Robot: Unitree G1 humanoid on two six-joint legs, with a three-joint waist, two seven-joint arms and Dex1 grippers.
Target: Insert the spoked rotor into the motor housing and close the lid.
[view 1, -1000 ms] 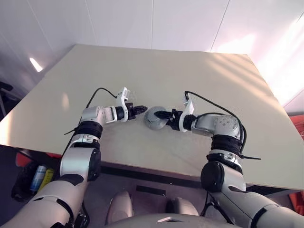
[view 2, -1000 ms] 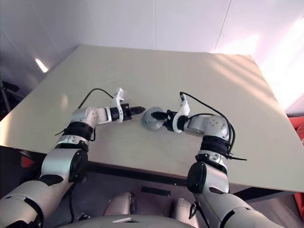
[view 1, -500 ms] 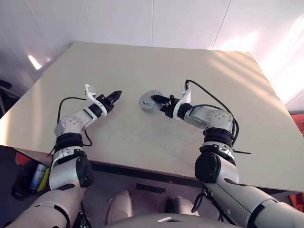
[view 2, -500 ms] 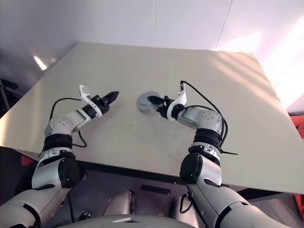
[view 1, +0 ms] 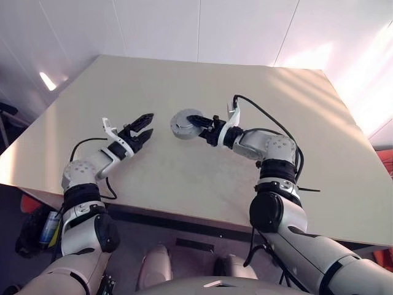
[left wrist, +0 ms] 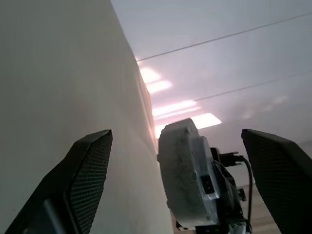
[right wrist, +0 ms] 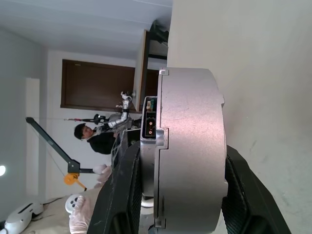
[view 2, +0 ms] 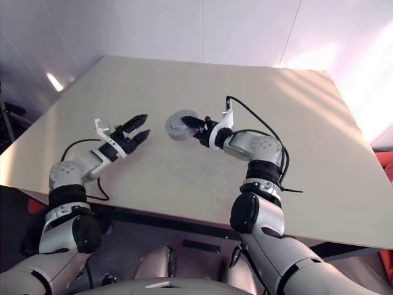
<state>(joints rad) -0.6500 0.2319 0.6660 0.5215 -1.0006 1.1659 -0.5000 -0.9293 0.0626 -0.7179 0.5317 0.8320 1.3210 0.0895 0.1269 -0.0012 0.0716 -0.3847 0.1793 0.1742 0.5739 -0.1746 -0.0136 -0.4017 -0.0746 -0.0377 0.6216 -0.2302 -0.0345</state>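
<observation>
Motor housing [view 1: 183, 125], a round silver-grey metal puck, hangs above the pale beige table [view 1: 184, 178] in my right gripper [view 1: 198, 121], whose jaws are clamped across its thickness; I judge the lid already seated, since the puck reads as one closed body, though the joint is too small to confirm from the head camera. My left gripper [view 1: 145, 123] hovers well apart from it on the other side, jaws spread wide and holding nothing.

Left wrist camera: the two black textured fingers [left wrist: 85, 180] stand far apart, with the grey puck [left wrist: 183, 178] between them in the distance, edge-on and lifted off the table, so I read that arm as standing clear of the part.

Right wrist camera: the black fingers [right wrist: 122, 195] pinch the puck's two flat faces, its scuffed rim [right wrist: 192, 146] turned towards the lens, a small connector socket visible in a notch at the seam. That grip presses both halves together, which suits holding a closed assembly. A person in a black top sits in the background room.
</observation>
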